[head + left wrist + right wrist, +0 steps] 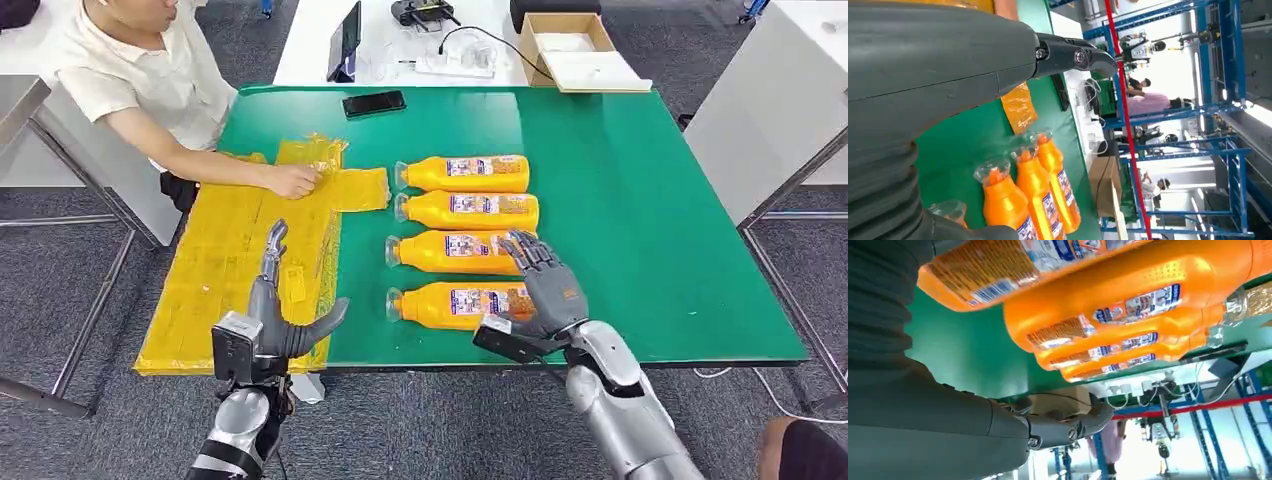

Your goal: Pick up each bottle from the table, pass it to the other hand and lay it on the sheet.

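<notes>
Green table (620, 200), person's hand (293, 180) on sheet (230, 270), phone (374, 103) beyond, both hands' fingers spread.

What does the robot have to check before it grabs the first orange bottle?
1. Bottles ready: four orange bottles lie side by side on the green table; nearest bottle is ok.
2. Right hand placed: it hovers over the nearest bottle's base end; ok.
3. Right hand free: fingers are spread, holding nothing; ok. Touching the bottle: cannot tell.
4. Left hand ready to receive: it is free, fingers apart, above the yellow sheet; ok.
5. Sheet clear: a person's hand rests on its far end; not ok.
</notes>
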Action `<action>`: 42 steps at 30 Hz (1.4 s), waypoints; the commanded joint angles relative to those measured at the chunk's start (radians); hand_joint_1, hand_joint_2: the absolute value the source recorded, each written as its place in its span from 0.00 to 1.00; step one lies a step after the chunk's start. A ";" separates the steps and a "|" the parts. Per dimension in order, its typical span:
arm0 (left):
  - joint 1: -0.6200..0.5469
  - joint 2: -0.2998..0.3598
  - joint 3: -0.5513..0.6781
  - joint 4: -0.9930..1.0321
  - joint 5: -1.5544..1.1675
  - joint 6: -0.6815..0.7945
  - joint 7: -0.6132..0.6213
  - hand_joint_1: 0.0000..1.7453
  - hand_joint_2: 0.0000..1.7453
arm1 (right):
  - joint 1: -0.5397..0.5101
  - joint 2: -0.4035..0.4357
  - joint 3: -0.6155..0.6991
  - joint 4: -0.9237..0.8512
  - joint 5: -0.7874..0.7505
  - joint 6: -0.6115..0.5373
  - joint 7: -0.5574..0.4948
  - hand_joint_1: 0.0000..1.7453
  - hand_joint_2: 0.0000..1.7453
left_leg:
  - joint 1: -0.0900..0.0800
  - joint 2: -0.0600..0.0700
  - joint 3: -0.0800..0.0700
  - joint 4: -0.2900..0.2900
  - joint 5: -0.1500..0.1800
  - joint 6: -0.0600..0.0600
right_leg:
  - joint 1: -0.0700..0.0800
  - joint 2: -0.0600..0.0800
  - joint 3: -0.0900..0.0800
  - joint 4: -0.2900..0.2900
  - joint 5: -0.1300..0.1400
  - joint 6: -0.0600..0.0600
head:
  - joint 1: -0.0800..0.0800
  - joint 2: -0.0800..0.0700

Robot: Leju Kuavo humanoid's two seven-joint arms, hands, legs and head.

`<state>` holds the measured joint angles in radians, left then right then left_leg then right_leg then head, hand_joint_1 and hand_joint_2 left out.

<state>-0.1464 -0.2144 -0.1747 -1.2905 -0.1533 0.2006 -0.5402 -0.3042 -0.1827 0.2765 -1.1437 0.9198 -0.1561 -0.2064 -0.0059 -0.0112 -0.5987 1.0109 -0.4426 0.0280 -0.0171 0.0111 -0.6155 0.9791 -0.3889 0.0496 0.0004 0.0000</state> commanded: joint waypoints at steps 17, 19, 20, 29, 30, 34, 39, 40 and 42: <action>-0.056 0.040 -0.010 0.125 0.135 -0.199 0.054 0.00 1.00 | -0.166 -0.118 0.237 0.232 -0.277 0.303 -0.036 0.00 1.00 | 0.001 0.001 0.005 -0.001 -0.002 -0.002 | 0.001 -0.001 0.005 -0.001 -0.002 -0.002 | 0.000 0.000; -0.055 0.041 -0.008 0.124 0.137 -0.201 0.054 0.00 1.00 | -0.169 -0.138 0.266 0.214 -0.278 0.307 -0.029 0.00 1.00 | 0.000 0.000 0.003 -0.001 -0.001 -0.001 | 0.001 0.000 0.003 -0.001 -0.001 -0.001 | 0.000 0.000; -0.053 0.041 -0.007 0.119 0.137 -0.201 0.054 0.00 1.00 | -0.177 -0.154 0.290 0.199 -0.279 0.309 -0.017 0.00 1.00 | 0.001 0.002 0.005 -0.001 -0.002 -0.002 | 0.001 0.000 0.005 -0.001 -0.001 -0.002 | 0.000 0.000; -0.042 0.044 -0.001 0.104 0.134 -0.216 0.058 0.00 1.00 | -0.261 -0.201 0.403 0.237 -0.250 0.362 0.040 0.00 1.00 | 0.000 0.003 0.005 -0.001 -0.002 -0.002 | 0.001 0.001 0.004 0.000 -0.001 -0.002 | 0.000 0.000; -0.042 0.044 -0.001 0.104 0.134 -0.216 0.058 0.00 1.00 | -0.261 -0.201 0.403 0.237 -0.250 0.362 0.040 0.00 1.00 | 0.000 0.001 0.003 0.000 -0.001 -0.002 | 0.000 0.001 0.003 0.000 -0.001 -0.002 | 0.000 0.000; -0.042 0.044 -0.001 0.104 0.134 -0.216 0.058 0.00 1.00 | -0.261 -0.201 0.403 0.237 -0.250 0.362 0.040 0.00 1.00 | 0.000 0.002 0.004 -0.001 -0.002 -0.002 | 0.001 0.001 0.004 0.000 -0.001 -0.002 | 0.000 0.000; -0.042 0.044 -0.001 0.104 0.134 -0.216 0.058 0.00 1.00 | -0.261 -0.201 0.403 0.237 -0.250 0.362 0.040 0.00 1.00 | 0.000 0.002 0.004 0.000 -0.002 -0.002 | 0.001 0.001 0.004 0.000 -0.001 -0.002 | 0.000 0.000; -0.042 0.043 0.003 0.098 0.131 -0.219 0.058 0.00 1.00 | -0.286 -0.238 0.500 0.213 -0.231 0.356 0.036 0.01 1.00 | 0.000 0.001 0.002 0.000 -0.001 -0.001 | 0.001 0.001 0.002 -0.001 -0.001 -0.002 | 0.000 0.000; -0.042 0.043 0.003 0.097 0.129 -0.219 0.057 0.00 1.00 | -0.285 -0.243 0.511 0.210 -0.225 0.354 0.034 0.88 1.00 | 0.000 0.002 0.004 0.000 -0.002 -0.002 | 0.001 0.001 0.004 0.000 -0.001 -0.002 | 0.000 0.000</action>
<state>-0.1621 -0.1942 -0.1743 -1.2375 -0.0175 -0.0126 -0.4864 -0.4952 -0.3773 0.5947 -0.9804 0.6687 0.1968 -0.1709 -0.0060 -0.0124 -0.5991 1.0111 -0.4427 0.0281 -0.0172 0.0110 -0.6154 0.9790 -0.3887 0.0499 0.0004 0.0000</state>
